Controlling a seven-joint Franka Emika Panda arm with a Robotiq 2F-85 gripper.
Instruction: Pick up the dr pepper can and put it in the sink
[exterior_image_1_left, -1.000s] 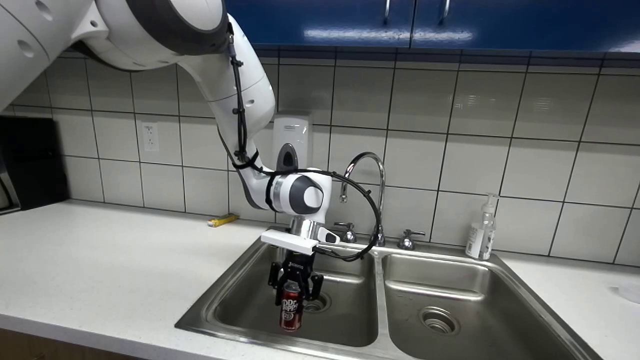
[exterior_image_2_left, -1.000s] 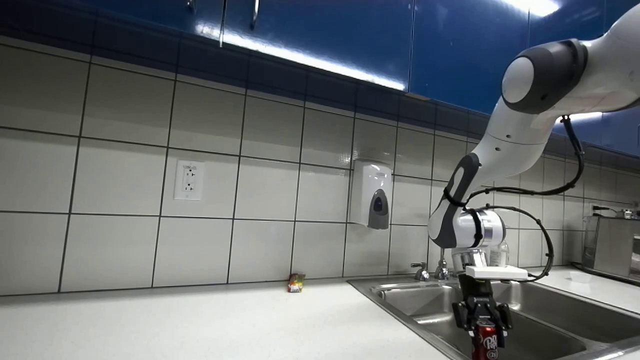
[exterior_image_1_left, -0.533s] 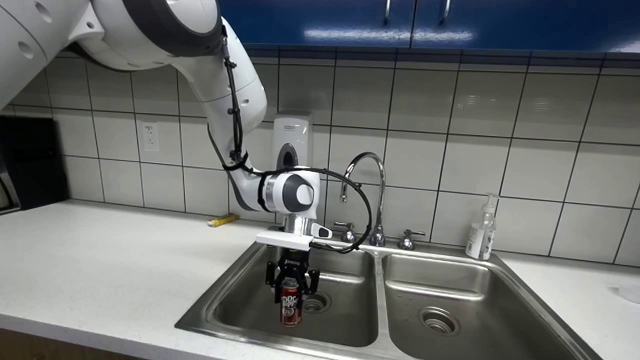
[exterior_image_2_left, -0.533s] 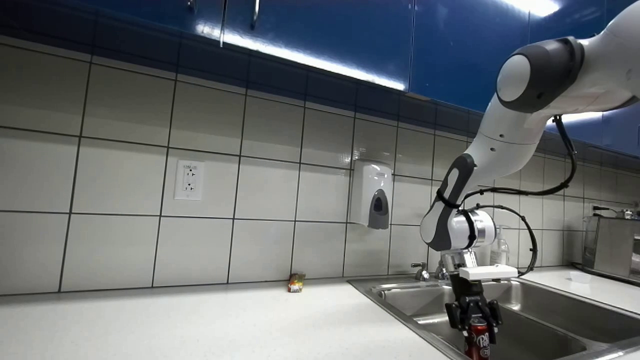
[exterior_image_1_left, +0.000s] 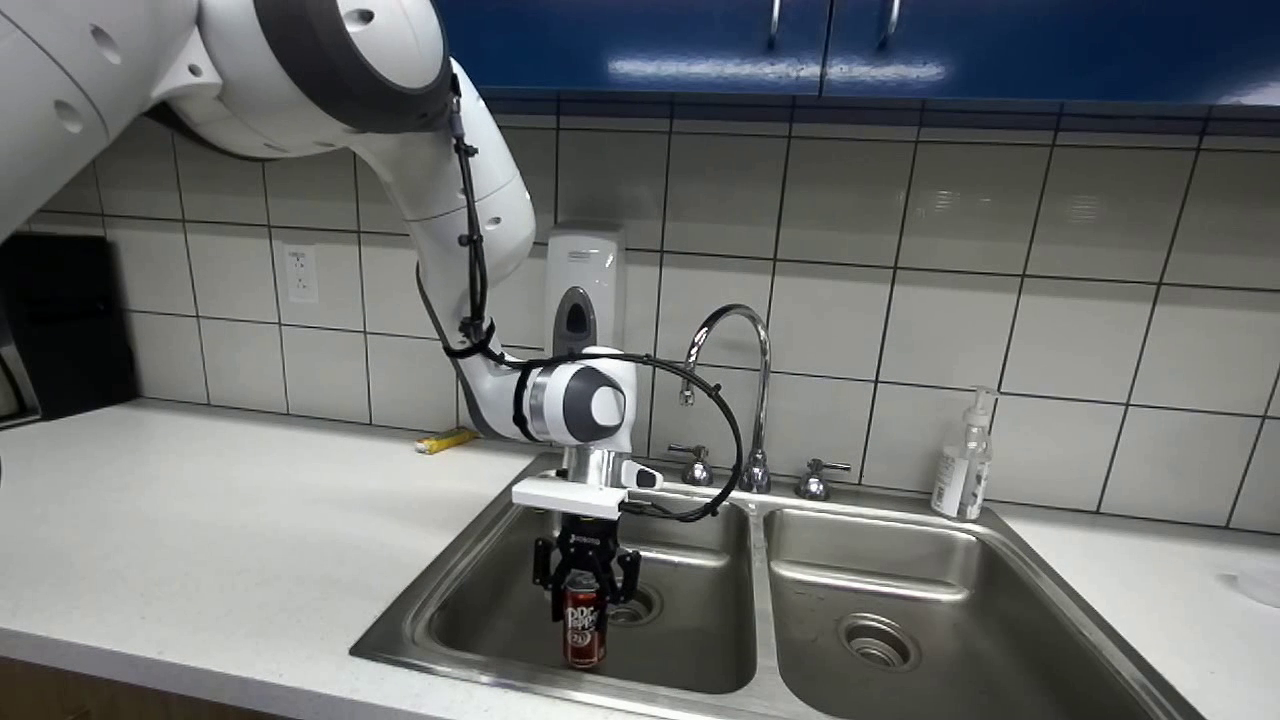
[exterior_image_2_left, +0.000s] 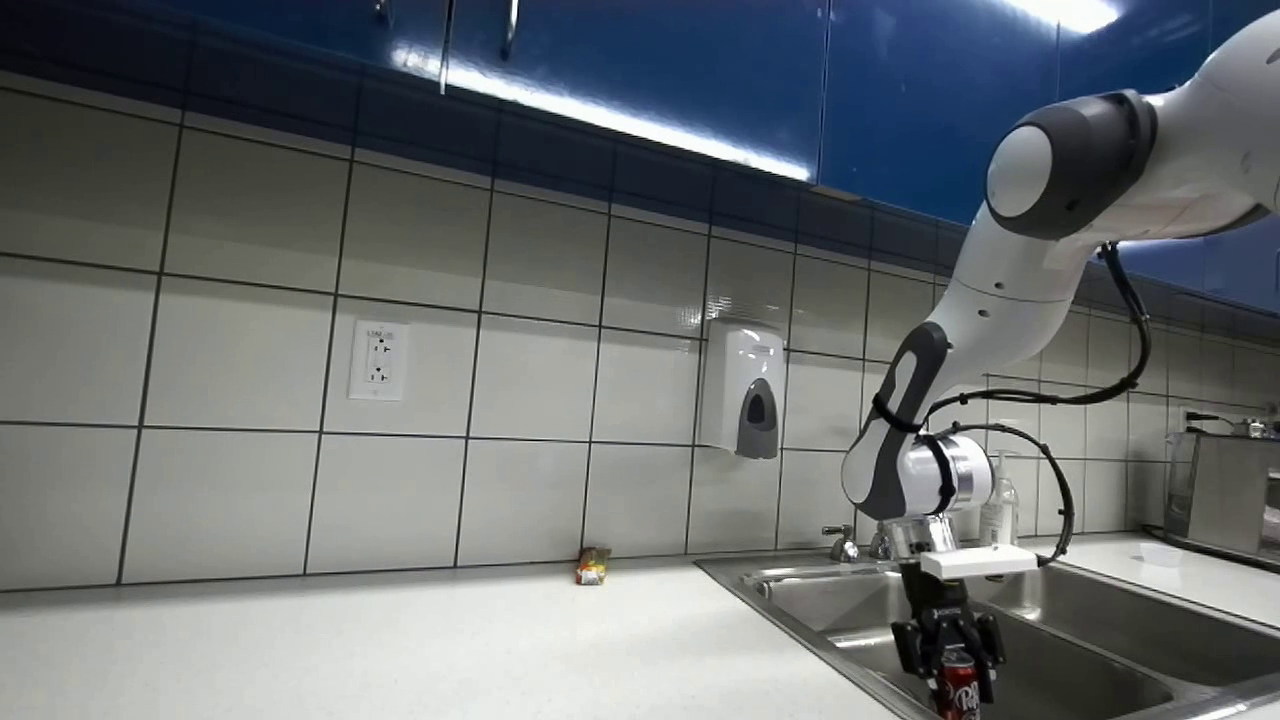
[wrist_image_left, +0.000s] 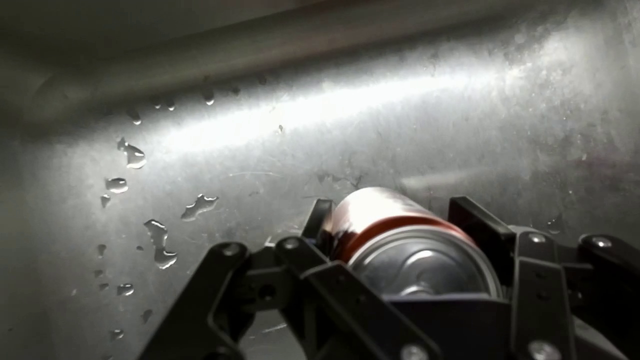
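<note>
Gripper (exterior_image_1_left: 581, 612) pointing down over the sink (exterior_image_1_left: 762, 620), I have the can (exterior_image_1_left: 583, 640) clasped between two black fingers (wrist_image_left: 317, 220), one on each side of its upper part. It stands upright in my grasp, its silver lid (wrist_image_left: 425, 265) turned toward the wrist view and its lettering (exterior_image_1_left: 581, 620) showing in both exterior views. As seen in an exterior view, it is at the sink's left bowl (exterior_image_1_left: 690, 650), whose drain (exterior_image_1_left: 641, 607) is partly hidden behind my gripper; whether the can's base touches the sink's bottom I cannot tell. Water drops (wrist_image_left: 164, 257) lie on the sink's steel in the wrist view. At the back of the sink the faucet (exterior_image_1_left: 764, 400) arches up between two handles (exterior_image_1_left: 813, 485), and a pump bottle (exterior_image_1_left: 963, 470) stands by the sink's back right corner. On the wall (exterior_image_1_left: 1080, 350) behind the sink hangs a dispenser (exterior_image_1_left: 588, 255), partly behind my arm (exterior_image_1_left: 470, 180) in an exterior view. Left of the sink, in both exterior views, a yellow packet (exterior_image_1_left: 446, 440) lies on the counter (exterior_image_1_left: 250, 520) near the wall, and farther left of the sink an outlet (exterior_image_1_left: 301, 272) is set in the wall. Blue cupboards (exterior_image_1_left: 640, 50) run along the wall high above the sink.
</note>
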